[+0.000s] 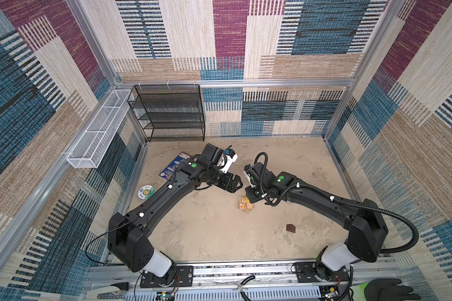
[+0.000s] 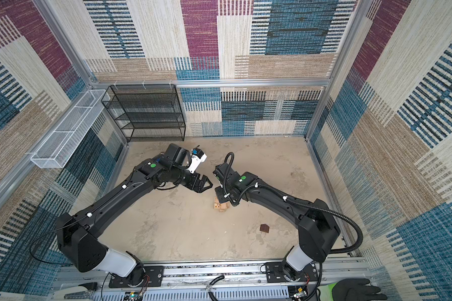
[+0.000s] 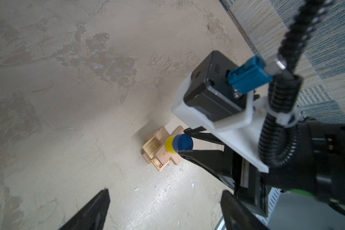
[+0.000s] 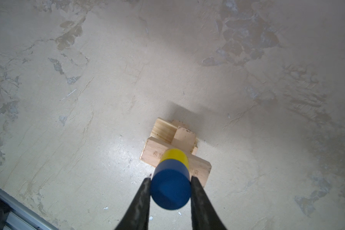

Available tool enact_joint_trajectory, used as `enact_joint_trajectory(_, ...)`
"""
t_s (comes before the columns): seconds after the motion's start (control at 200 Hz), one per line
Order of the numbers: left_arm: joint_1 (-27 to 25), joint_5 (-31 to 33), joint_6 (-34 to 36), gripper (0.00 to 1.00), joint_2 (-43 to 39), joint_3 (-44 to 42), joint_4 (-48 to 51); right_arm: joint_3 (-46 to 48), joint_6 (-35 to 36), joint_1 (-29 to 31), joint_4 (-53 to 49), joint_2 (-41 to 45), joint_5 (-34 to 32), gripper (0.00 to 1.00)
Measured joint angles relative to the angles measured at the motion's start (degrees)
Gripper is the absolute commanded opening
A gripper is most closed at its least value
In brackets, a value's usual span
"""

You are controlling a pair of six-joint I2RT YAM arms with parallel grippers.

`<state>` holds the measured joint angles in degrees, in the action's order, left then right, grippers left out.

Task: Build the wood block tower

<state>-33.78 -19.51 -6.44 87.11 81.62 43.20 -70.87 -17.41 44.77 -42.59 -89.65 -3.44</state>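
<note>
The right gripper is closed on the blue disc; its two black fingers press the disc from both sides, as the right wrist view shows clearly. Directly under the disc sits the yellow cylinder, face to face with it, so the two look like one short column. This column stands over the tower, above the top pale bar, which carries dark printed marks; whether the cylinder rests on this bar or hangs just above it, I cannot tell.

The tower is a small criss-cross stack of pale wooden bars; in both top views it stands near the middle of the beige table, partly hidden under the right wrist.

The left gripper has its jaws wide apart and holds nothing; in a top view the left gripper hovers near the tower, on its left side, and points toward the right gripper.

The dark-brown house-shaped piece lies alone on the table, well apart from the tower, nearer the front edge on the right arm's side.

The blue printed packet and the round labelled jar lie at the left side of the table, both partly covered by the left arm. A black mesh shelf stands in the back left corner; a white wire basket hangs on the left wall. A black gloved hand shows at the front right corner, outside the table.
</note>
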Motion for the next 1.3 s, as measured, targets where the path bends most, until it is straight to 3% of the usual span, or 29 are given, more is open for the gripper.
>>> enact_joint_trajectory(0.877, 0.28, -0.39, -0.20, 0.92, 0.00, -0.22, -0.57, -0.70, 0.35, 0.15, -0.52, -0.83, 0.00, 0.05)
enact_joint_trajectory(1.112, 0.28, -0.42, -0.22, 0.92, 0.00, -0.24, -0.57, -0.76, 0.52, 0.15, -0.55, -1.03, -0.13, 0.14)
enact_joint_trajectory(1.302, 0.28, -0.42, -0.22, 0.92, 0.00, -0.26, -0.57, -1.09, 0.52, 0.15, -0.81, -1.25, -0.17, 0.15)
